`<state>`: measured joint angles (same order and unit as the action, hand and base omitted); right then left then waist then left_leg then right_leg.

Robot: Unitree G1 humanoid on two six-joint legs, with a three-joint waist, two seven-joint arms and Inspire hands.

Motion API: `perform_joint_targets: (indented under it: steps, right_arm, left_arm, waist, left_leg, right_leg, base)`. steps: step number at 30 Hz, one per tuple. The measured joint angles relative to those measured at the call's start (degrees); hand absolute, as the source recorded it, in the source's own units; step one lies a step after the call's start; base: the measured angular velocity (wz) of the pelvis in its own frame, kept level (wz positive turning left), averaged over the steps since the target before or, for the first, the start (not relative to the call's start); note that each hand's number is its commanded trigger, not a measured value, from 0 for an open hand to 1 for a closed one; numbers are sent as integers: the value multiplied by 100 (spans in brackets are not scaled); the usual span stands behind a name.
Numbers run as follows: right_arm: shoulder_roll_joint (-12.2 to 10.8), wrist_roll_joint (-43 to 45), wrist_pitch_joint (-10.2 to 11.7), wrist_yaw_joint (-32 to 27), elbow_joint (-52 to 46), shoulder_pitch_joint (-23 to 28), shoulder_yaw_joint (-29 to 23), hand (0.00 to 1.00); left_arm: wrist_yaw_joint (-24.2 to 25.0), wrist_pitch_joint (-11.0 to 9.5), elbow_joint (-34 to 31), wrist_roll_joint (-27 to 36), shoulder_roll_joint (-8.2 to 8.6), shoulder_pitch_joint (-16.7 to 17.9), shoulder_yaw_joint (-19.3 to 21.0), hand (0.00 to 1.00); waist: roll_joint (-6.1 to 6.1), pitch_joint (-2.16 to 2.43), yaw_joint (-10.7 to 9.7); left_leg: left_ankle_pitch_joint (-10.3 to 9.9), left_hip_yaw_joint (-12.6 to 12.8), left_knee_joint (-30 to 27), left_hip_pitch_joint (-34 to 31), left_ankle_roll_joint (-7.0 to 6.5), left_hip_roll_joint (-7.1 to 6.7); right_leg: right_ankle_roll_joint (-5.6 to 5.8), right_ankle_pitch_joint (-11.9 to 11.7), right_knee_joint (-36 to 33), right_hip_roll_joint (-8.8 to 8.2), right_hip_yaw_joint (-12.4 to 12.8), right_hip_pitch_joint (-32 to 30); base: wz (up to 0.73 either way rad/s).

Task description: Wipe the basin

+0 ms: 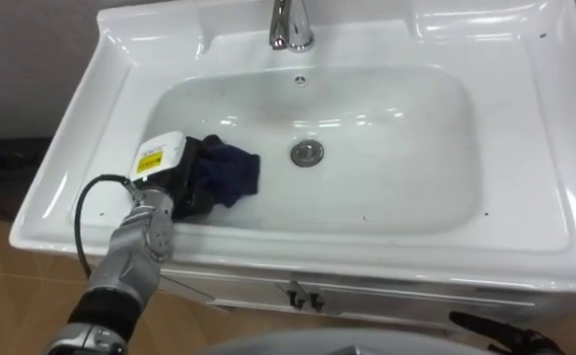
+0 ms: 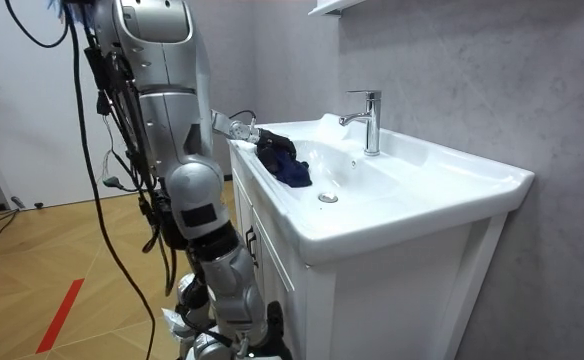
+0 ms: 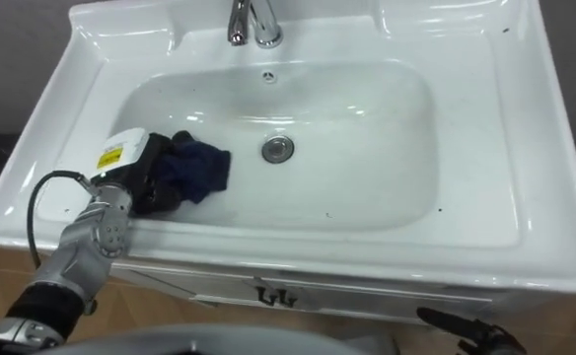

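The white basin [image 1: 396, 187] is set in a white vanity top, and a dark blue cloth [image 1: 233, 174] lies bunched against its left slope. My left hand [image 1: 182, 174] reaches in over the front left rim and holds the cloth, its dark fingers curled into the folds. In the room view the same hand [image 2: 261, 139] holds the cloth [image 2: 293, 173] just inside the basin's near rim. My right hand [image 1: 497, 329] hangs low at the lower right, below the vanity's front edge. Its dark fingers, wrist and arm are visible.
A chrome faucet [image 1: 290, 25] rises at the back centre of the basin, with the metal drain [image 1: 307, 152] in the middle of the bowl. Cabinet doors with handles [image 1: 298, 295] sit under the front edge. I stand at the vanity's front, on a wooden floor [image 2: 62, 260].
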<state>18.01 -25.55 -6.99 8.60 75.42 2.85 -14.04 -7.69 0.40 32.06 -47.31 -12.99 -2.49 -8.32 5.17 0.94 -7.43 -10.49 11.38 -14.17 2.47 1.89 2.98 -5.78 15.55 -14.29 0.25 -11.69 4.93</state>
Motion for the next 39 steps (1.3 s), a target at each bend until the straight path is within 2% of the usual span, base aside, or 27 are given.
perform_joint_targets:
  steps: [2, 4, 7, 11, 15, 18, 22, 26, 30, 33, 36, 39]
  right_arm:
    - [-4, -6, 37, -41, 0, 17, 47, 0]
    - [-114, -61, 146, -98, 0, 57, 44, 0]
    - [-243, -74, 245, -100, 9, 118, 188, 0]
    - [-325, -94, 339, -136, 9, 151, 443, 0]
    - [-336, -117, 415, -147, 41, 178, 538, 0]
    - [-339, -117, 449, -133, 46, 200, 634, 0]
    - [-354, -109, 452, -84, 92, 235, 740, 0]
    - [-363, -112, 453, -78, 87, 231, 831, 0]
    - [-362, -114, 463, -74, 86, 288, 828, 0]
    - [-361, -79, 494, 9, 86, 327, 826, 0]
    - [-362, 84, 517, 94, 86, 345, 804, 0]
    - [-372, 122, 517, 167, 90, 389, 804, 0]
  left_arm:
    - [12, -5, -48, 284, -1, -8, 55, 100]
    - [81, -27, -139, 593, -25, -8, 223, 100]
    - [86, -60, -248, 967, -24, -16, 265, 100]
    - [62, -77, -472, 1090, -27, -21, 318, 100]
    - [-168, -64, -1023, 1141, -32, -18, 636, 100]
    - [-527, -67, -1390, 1184, -66, -18, 865, 100]
    - [-1015, -88, -1624, 1181, -117, -8, 926, 100]
    - [-1218, -97, -1738, 1181, -117, 6, 925, 100]
    - [-1443, -106, -1900, 1179, -168, 9, 928, 100]
    - [-1615, -142, -2095, 1169, -219, 10, 963, 100]
    - [-1755, -263, -2229, 1164, -220, 85, 1065, 100]
    - [-1788, -265, -2232, 1162, -220, 152, 1091, 100]
  waist:
    - [-25, 1, -7]
    - [-114, -26, -8]
    - [-176, -30, -16]
    - [-173, -54, 6]
    - [-138, -131, 16]
    - [-111, -120, 9]
    - [-90, -106, 9]
    - [-91, -107, 12]
    - [-79, -102, 32]
    - [-62, -103, 144]
    - [-29, -97, 158]
    - [-18, -89, 217]
  left_leg:
    - [-13, -46, -19, -6, 20, -8]
    - [-13, -75, -16, -2, 20, -17]
    - [-42, -142, -92, -97, 43, -18]
    - [-66, -194, -161, -183, 59, -25]
    - [-73, -227, -180, -256, 62, -25]
    - [-73, -228, -144, -296, 62, -34]
    - [-73, -230, 47, -137, 63, -48]
    - [-71, -230, 244, 52, 64, -69]
    - [-71, -242, 369, 192, 63, -93]
    - [-71, -250, 410, 259, 61, -126]
    - [-69, -283, 484, 315, 59, -155]
    - [-70, -351, 479, 335, 58, -171]
  right_leg:
    - [-1, 1, 71, -5, -17, 25]
    - [-1, 0, 126, -9, -42, 65]
    - [13, -27, 232, -8, -180, 99]
    - [28, -36, 260, -13, -264, 100]
    - [28, -36, 256, -8, -282, 56]
    - [28, -37, 255, -11, -277, 14]
    - [50, -51, 255, -7, -281, 127]
    - [55, -54, 280, -6, -276, 238]
    - [135, -104, 379, -7, -208, 344]
    - [146, -111, 384, -29, -78, 348]
    - [153, -114, 384, -48, -94, 369]
    - [180, -131, 395, -61, -92, 387]
  base:
    - [4]
    - [4]
    - [20]
    - [17]
    - [3]
    - [-1]
    - [0]
    - [1]
    - [-2]
    - [-16]
    - [-2]
    - [2]
